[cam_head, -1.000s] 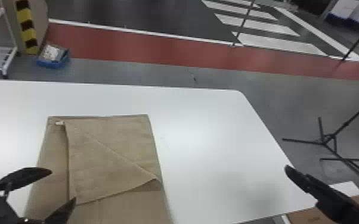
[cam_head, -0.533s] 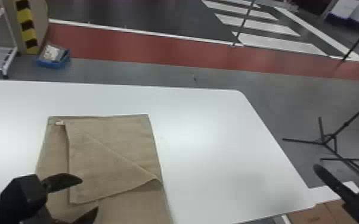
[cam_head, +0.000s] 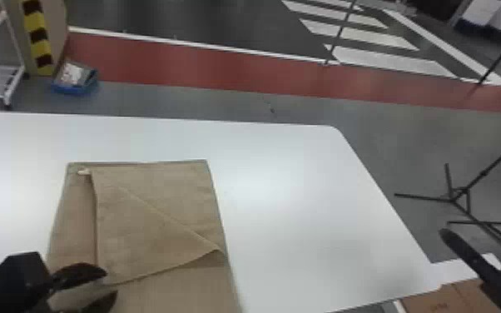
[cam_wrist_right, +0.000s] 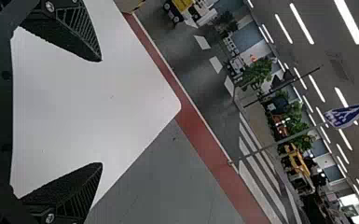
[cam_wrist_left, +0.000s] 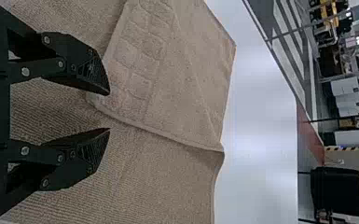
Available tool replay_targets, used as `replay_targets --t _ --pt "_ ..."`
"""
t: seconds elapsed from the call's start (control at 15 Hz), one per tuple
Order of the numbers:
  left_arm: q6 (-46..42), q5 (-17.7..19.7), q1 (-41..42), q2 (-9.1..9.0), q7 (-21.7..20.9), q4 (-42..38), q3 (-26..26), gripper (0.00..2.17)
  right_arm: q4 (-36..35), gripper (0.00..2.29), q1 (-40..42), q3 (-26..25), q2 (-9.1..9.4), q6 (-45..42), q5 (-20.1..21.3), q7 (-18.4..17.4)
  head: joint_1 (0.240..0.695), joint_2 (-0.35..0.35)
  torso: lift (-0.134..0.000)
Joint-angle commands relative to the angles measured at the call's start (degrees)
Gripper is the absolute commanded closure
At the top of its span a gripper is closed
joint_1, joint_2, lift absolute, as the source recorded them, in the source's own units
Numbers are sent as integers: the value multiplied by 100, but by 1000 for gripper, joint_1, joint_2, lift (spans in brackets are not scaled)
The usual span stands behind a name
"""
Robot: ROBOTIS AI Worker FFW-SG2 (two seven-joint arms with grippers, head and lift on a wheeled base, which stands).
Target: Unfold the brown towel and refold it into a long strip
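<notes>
Brown towel [cam_head: 145,233] is laid on the white table [cam_head: 303,199], with one layer folded over its top. Left gripper [cam_head: 111,283] is positioned over the towel's near left portion, its jaws parted. Right gripper [cam_head: 476,260] is located near the table's right edge, its jaws spread wide apart.

My left black gripper, two flat fingers [cam_head: 110,284]: parted, well back from far edge of flat white surface [cam_head: 303,199]. My right black gripper, likewise two-fingered [cam_head: 476,262]: spread wider, near right edge.
</notes>
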Motion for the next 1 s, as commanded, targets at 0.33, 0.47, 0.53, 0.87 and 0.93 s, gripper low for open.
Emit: replay_targets --t 0.33,0.47,0.53,0.87,0.93 --pt "-84 -11 -47 -35 54 45 -8 724 71 83 -5 -74 8 55 -142 62 695 -350 -123" --pt "-84 -99 -56 -35 62 98 -25 731 106 83 -5 -83 -1 55 -160 71 695 -350 -123" --pt "-84 -107 -56 -35 54 115 -25 731 115 83 -5 -92 -1 55 -169 71 695 -350 -123" --pt "-101 -90 -65 -35 115 142 -25 1210 159 83 -31 -118 -1 55 -230 71 695 -350 -123" --pt "-84 -63 -65 -44 273 142 -34 1561 176 83 -40 -110 -1 55 -239 71 695 -350 -123"
